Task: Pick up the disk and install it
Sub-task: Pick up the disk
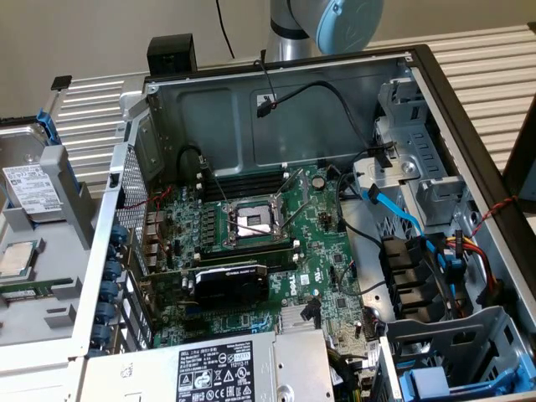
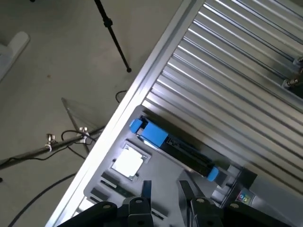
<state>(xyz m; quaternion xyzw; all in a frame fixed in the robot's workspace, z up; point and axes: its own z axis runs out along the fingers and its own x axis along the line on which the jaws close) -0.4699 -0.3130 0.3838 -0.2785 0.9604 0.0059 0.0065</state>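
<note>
Ribbed metal table point(image 2: 227, 71), grey floor beyond – gripper point(image 2: 163, 191) fingers parted, empty, above the disk point(image 2: 173, 144).

A plain beige wall point(image 1: 100, 33) stands behind the work surface, a ribbed metal table point(image 1: 481, 71) of pale silver slats. A black cable point(image 1: 224, 29) hangs down the wall. From the wrist, a grey-beige floor point(image 2: 57, 71) shows (scuffed in places), crossed by a thin black pole point(image 2: 112, 35) and loose cables point(image 2: 38, 198).
</note>
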